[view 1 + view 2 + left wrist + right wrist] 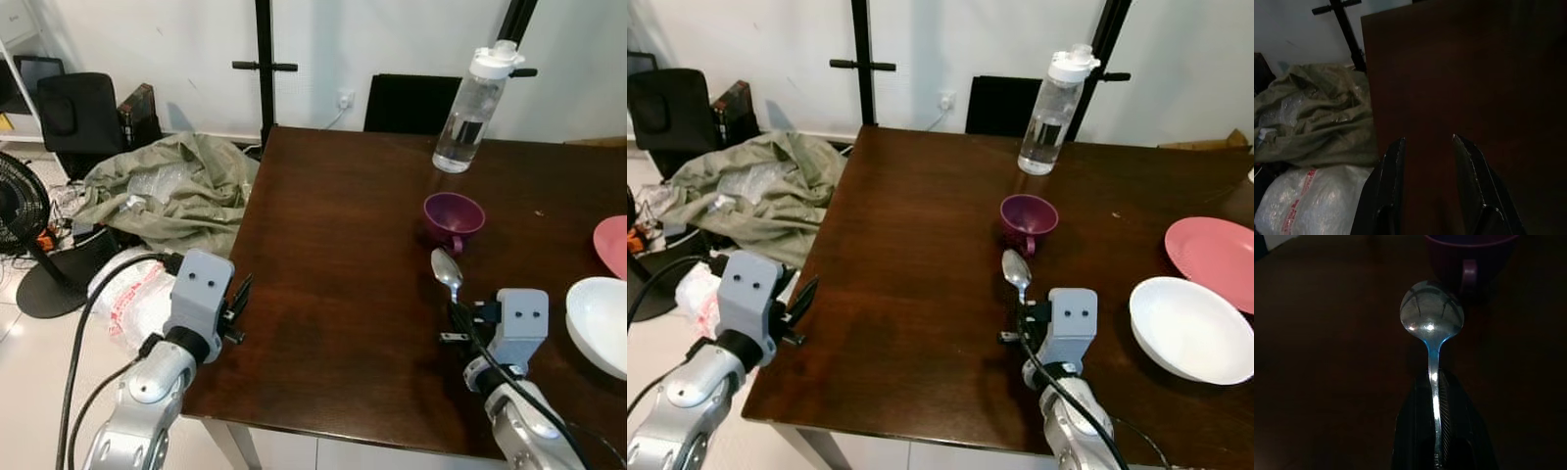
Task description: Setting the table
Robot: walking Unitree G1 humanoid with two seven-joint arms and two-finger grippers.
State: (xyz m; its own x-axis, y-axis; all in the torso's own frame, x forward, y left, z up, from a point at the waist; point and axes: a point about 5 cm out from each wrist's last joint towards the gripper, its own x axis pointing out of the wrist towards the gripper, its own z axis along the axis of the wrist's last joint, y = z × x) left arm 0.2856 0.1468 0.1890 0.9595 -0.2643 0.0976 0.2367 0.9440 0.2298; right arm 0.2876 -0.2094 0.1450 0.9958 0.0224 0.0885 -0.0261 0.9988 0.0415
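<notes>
Dark wooden desk (323, 294): right gripper (1436, 396) pinches spoon (447, 271) by its handle, bowl forward, just short of purple cup (453, 220). Judged light, rigid, slippery; mid-handle hold suits. Left gripper (1427, 166) spread, empty.

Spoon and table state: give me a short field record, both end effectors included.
spoon: metal spoon, handle clamped between the right end effector's fingers, bowl pointing toward the mug
right end effector: shut on the spoon, low over the table
left end effector: open, holding nothing, at the table's left edge
mug: purple mug, upright, just beyond the spoon bowl
bottle: clear water bottle, upright at the far side
bowl: white bowl, right of the right end effector
plate: pink plate, beyond the bowl
table: dark wood table
</notes>
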